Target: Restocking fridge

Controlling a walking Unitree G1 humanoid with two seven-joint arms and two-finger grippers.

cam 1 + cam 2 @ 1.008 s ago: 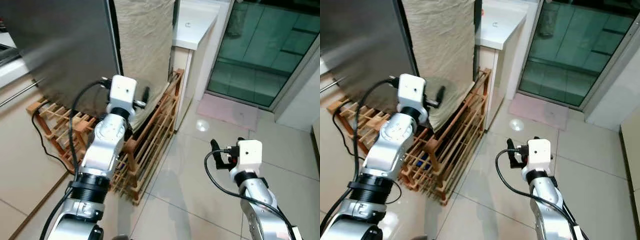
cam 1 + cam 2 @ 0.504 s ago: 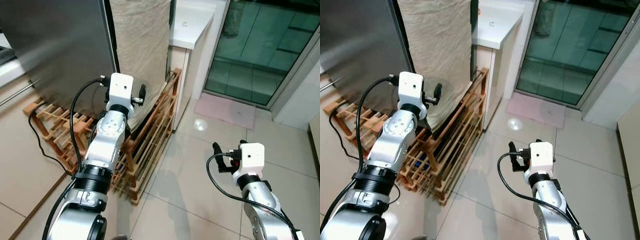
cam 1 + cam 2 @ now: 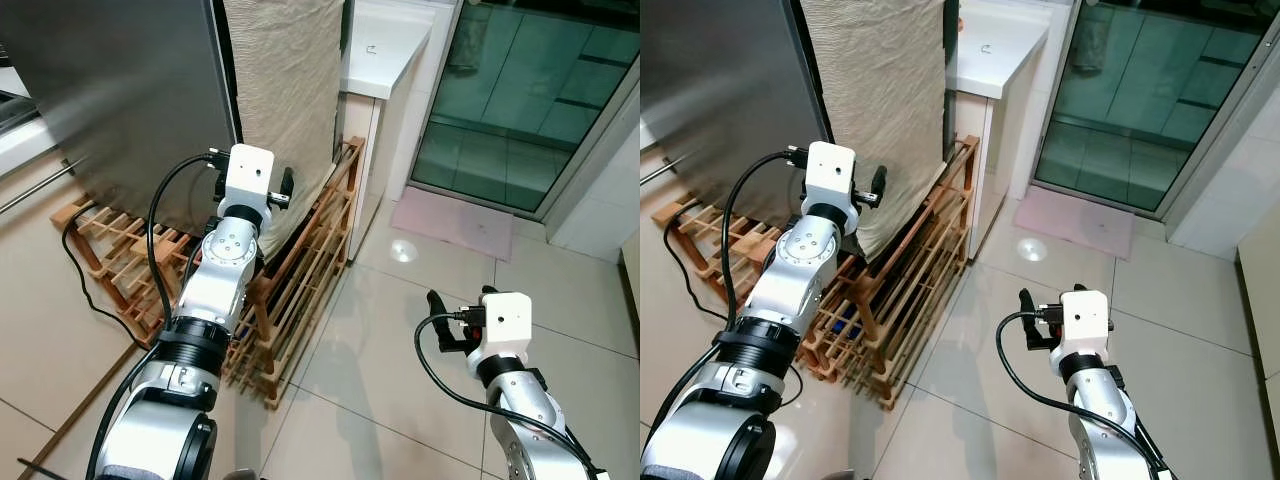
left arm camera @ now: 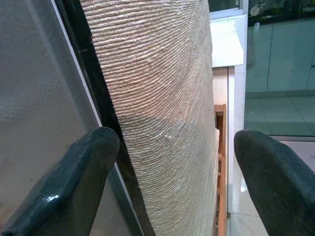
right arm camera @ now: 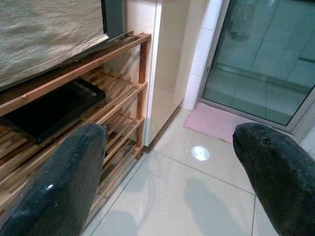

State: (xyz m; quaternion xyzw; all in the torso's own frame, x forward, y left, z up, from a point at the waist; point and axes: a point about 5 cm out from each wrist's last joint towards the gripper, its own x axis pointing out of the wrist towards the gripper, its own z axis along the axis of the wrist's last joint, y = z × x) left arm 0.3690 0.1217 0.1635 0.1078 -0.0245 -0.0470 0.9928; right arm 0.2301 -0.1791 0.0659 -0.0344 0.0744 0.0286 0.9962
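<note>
Two claws: I read both as spread and empty; neither holds any stock.
Left claw (image 4: 172,187): raised at the tall steel-grey fridge (image 3: 120,100), fingers wide apart astride the dark seam where the grey door meets the beige woven cloth (image 3: 285,90) draped over the fridge's side. No contact that I can confirm.
Right claw (image 5: 172,187): held low over the floor, well apart from the fridge, pointing toward the rack and the pink mat (image 3: 455,222).
Fridge: stands on the robot's left, door shut as far as I can tell, raised on a low slatted wooden rack (image 3: 300,270).
Progress: I judge the task barely begun. Door not yet opened; no goods in hand. Opening, fetching and loading all remain.
Next step, my judgement: the left claw needs a purchase on the door edge before pulling.
Rack: a flat black item (image 5: 54,110) lies on one slatted shelf; a black cable (image 3: 85,275) trails beside it.
Floor: glossy pale tiles (image 3: 400,330).
Room: white bench (image 3: 385,45) beside the fridge; green-tinted sliding glass door (image 3: 520,90) beyond.
</note>
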